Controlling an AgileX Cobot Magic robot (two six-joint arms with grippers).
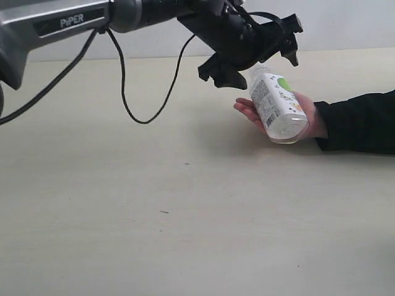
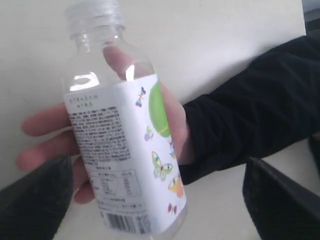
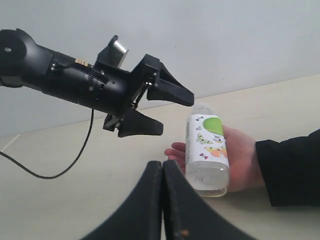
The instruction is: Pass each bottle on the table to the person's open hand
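The white-green-labelled bottle (image 1: 279,106) hid most of the open hand (image 1: 312,118) just below the spread left gripper (image 3: 177,114); only the right wrist view showed the right gripper (image 3: 163,167), pressed together.

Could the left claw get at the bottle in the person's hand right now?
Probably yes: the left claw hangs open just above the neck of the bottle, nothing between them, and the hand only cradles it from below.
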